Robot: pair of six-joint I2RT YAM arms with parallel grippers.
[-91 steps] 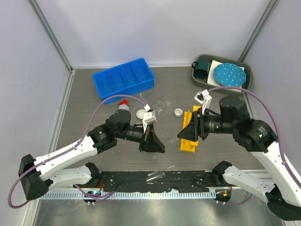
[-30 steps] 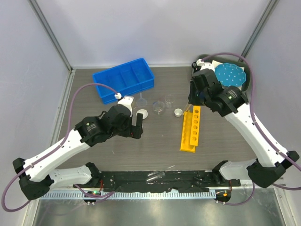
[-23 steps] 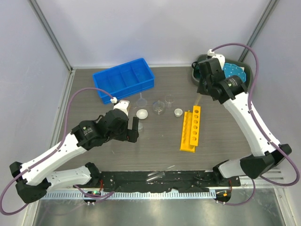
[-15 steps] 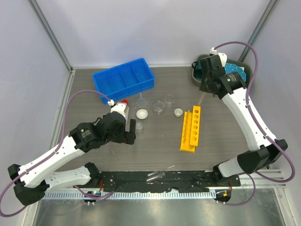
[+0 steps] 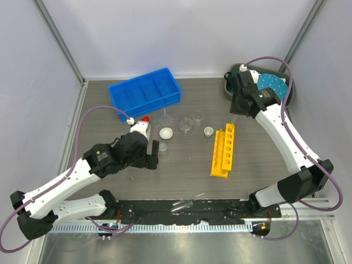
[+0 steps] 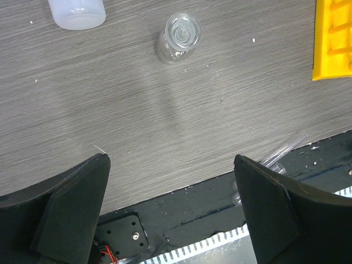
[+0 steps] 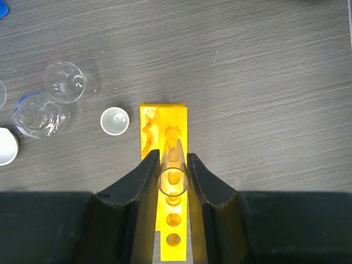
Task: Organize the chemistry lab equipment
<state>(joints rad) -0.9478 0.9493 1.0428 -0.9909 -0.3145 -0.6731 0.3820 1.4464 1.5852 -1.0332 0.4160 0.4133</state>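
The right gripper, pinching a clear test tube over the centre-frame yellow tube rack, may clip a hole's rim if misaligned; the left gripper gapes empty.

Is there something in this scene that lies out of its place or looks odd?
Yes. A clear test tube lies loose at the front, half on the black base strip, not in the yellow rack.

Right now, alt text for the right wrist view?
The right pincer grips a clear test tube, aimed down at the end hole of the yellow tube rack on a grey wood-grain table. At picture left sit a small white dish and two clear beakers.
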